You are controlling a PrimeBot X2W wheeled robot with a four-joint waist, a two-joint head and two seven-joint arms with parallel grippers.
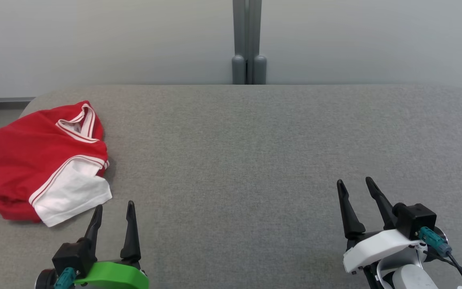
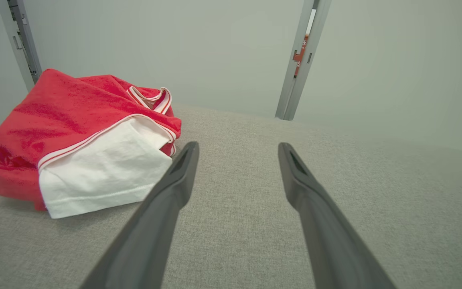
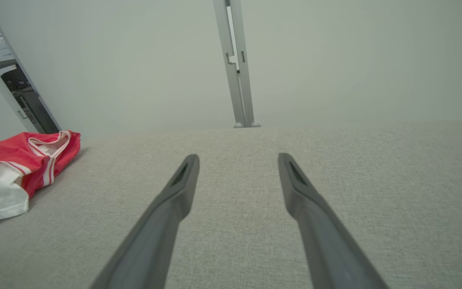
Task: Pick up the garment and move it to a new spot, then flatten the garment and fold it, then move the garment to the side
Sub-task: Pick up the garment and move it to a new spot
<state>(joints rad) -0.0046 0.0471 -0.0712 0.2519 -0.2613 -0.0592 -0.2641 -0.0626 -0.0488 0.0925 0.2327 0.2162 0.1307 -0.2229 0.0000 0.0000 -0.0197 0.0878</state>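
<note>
There was one garment [image 1: 34,160], red with white trim, lying at about nine o'clock on the one table [image 1: 255,140]. On it could be counted one striped neck opening [image 1: 79,126] and one white panel [image 1: 72,192]. Two end effectors were in sight: the left end effector [image 1: 114,204] at seven o'clock and the right end effector [image 1: 354,180] at four o'clock. Each carried two dark fingers [image 1: 130,228], four in all. There were two teal connectors [image 1: 431,237], one at each wrist. At twelve o'clock, beyond the table's far edge, two grey posts [image 1: 238,68] stood side by side.
</note>
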